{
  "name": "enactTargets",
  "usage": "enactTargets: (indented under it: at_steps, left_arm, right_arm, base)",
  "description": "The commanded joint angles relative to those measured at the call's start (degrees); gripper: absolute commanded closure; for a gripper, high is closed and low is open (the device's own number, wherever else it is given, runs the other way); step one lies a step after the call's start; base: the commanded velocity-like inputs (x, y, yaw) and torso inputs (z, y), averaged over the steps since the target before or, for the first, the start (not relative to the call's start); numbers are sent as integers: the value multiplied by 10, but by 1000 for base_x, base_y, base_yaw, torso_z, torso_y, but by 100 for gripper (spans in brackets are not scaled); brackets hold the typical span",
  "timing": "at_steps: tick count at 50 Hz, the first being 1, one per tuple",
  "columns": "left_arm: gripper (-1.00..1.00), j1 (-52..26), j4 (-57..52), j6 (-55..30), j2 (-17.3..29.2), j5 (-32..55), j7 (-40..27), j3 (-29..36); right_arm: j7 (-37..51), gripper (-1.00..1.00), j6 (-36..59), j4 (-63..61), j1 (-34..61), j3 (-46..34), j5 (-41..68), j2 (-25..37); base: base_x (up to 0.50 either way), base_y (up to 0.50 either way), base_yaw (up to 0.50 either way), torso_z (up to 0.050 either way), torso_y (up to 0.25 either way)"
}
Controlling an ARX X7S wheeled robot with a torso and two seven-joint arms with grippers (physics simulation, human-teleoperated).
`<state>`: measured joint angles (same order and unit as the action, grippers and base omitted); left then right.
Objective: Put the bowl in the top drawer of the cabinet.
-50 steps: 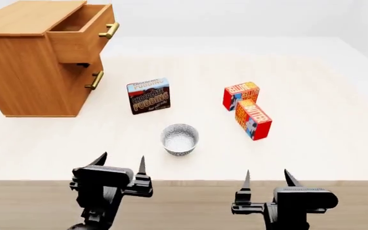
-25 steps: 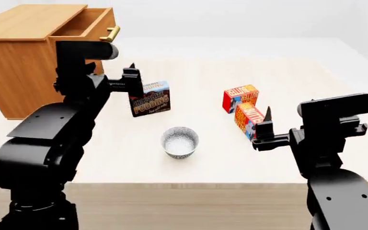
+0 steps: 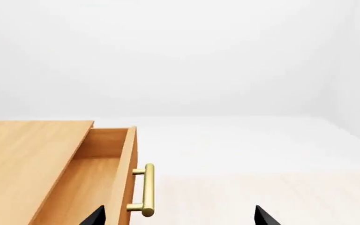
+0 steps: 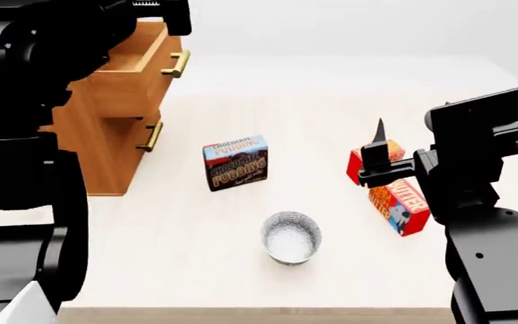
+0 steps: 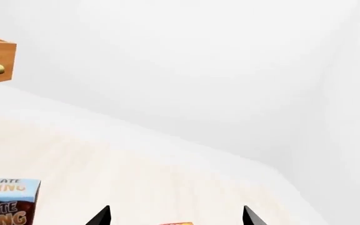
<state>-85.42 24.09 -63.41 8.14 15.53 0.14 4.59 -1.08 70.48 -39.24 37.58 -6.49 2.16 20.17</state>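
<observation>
— Bowl (image 4: pixel 291 237): where does it sit?
— Upright on the pale tabletop (image 4: pixel 178 229), toward the near edge, nothing touching it. Its inside looks white and speckled.

— What lies around it?
— A chocolate pudding box (image 4: pixel 237 163) stands beyond it and slightly to the left. Two red and orange boxes (image 4: pixel 396 192) lie to the right, partly behind the right arm.

— And the cabinet (image 4: pixel 106 138)?
— At the far left of the tabletop, well apart from the bowl. Its top drawer (image 4: pixel 137 74) is pulled out, brass handle (image 4: pixel 178 64) facing right; the left wrist view looks into the wooden box and sees nothing in it. The lower drawer (image 4: pixel 129 145) is closed.

— The left end effector (image 3: pixel 178 216)?
— Raised beside the open drawer. Only its two black tips show in the wrist view, spread wide apart with nothing between them.

— The right end effector (image 5: pixel 175 216)?
— Held above the tabletop near the red boxes, tips likewise apart and holding nothing.
</observation>
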Motion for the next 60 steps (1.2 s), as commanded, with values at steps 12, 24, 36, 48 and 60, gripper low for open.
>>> enactTargets:
  at_steps: [12, 24, 36, 48, 60]
  left_arm:
    - [-100, -99, 213, 32, -16, -13, -9, 9]
    - [-100, -138, 348, 103, -23, -24, -6, 14]
    - [-100, -180, 503, 195, -28, -48, 1, 32]
    - [-100, -176, 508, 182, -22, -70, -12, 23]
    - [-100, -159, 508, 185, -16, -96, -8, 8]
  right_arm:
    - [-9, -100, -25, -2, -14, -10, 6, 15]
    - [-24, -100, -19, -19, -24, 15, 25, 11]
    - [-7, -100, -40, -23, -44, 11, 12, 19]
    - [-5, -100, -37, -29, -48, 11, 13, 21]
    - [0, -100, -49, -19, -51, -5, 10, 24]
  base:
    - [500, 0, 0, 0, 0]
    - [500, 0, 0, 0, 1]
    - [292, 0, 0, 0, 1]
    - [0, 0, 0, 0, 0]
    - [0, 0, 0, 0, 0]
